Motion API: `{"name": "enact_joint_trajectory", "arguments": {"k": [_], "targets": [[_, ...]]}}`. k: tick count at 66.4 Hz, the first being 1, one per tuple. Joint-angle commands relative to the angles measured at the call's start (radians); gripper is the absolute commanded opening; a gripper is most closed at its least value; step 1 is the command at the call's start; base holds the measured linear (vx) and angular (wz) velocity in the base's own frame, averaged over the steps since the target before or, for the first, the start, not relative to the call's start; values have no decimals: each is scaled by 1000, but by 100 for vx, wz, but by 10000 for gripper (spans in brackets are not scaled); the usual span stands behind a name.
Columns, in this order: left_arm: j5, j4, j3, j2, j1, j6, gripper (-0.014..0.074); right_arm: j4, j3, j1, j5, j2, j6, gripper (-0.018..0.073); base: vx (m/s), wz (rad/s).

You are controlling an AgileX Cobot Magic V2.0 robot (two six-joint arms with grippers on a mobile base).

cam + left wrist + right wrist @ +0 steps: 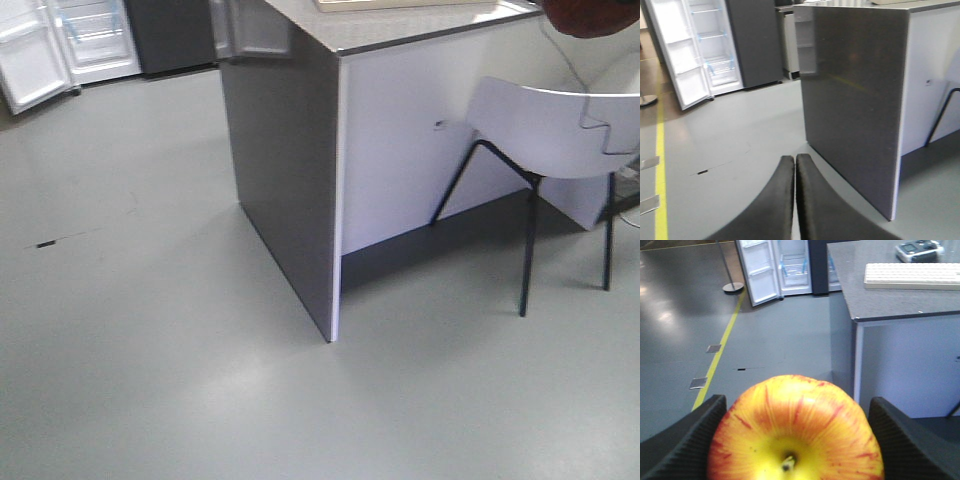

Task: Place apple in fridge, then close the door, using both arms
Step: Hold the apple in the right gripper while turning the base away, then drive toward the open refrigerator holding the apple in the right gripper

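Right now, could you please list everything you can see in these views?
apple: one, red and yellow, between the right gripper's fingers
fridge: one, dark grey, white inside, in the far background
door: one, white liner, standing open
counter: one, grey top, white side, nearby
keyboard: one, cream, on the counter
chair: one, white with black legs, beside the counter
floor line: one, yellow, left of the counter
left gripper: one, black, shut, empty
right gripper: one, black, shut on the apple
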State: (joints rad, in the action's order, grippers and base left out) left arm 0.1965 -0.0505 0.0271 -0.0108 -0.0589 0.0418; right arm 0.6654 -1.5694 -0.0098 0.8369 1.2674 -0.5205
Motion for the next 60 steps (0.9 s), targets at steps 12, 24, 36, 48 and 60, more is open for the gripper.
{"name": "enact_joint_trajectory", "arguments": {"k": [12,24,36,48,60], "targets": [[-77,-9,15,-15,-1,-2,-8,32,-33,1,-69,-26,-7,141,9,35],[-77,-9,15,-15,-1,-2,-8,32,-33,1,-69,-26,-7,141,9,31],[-77,-9,15,-15,-1,-2,-8,32,-33,1,-69,-26,-7,141,10,22],[-77,-9,15,-15,-1,-2,-8,32,-33,1,-69,-26,-7,141,10,15],[-77,-9,15,-15,-1,-2,-8,32,-33,1,-69,-26,-7,141,11,8]]}}
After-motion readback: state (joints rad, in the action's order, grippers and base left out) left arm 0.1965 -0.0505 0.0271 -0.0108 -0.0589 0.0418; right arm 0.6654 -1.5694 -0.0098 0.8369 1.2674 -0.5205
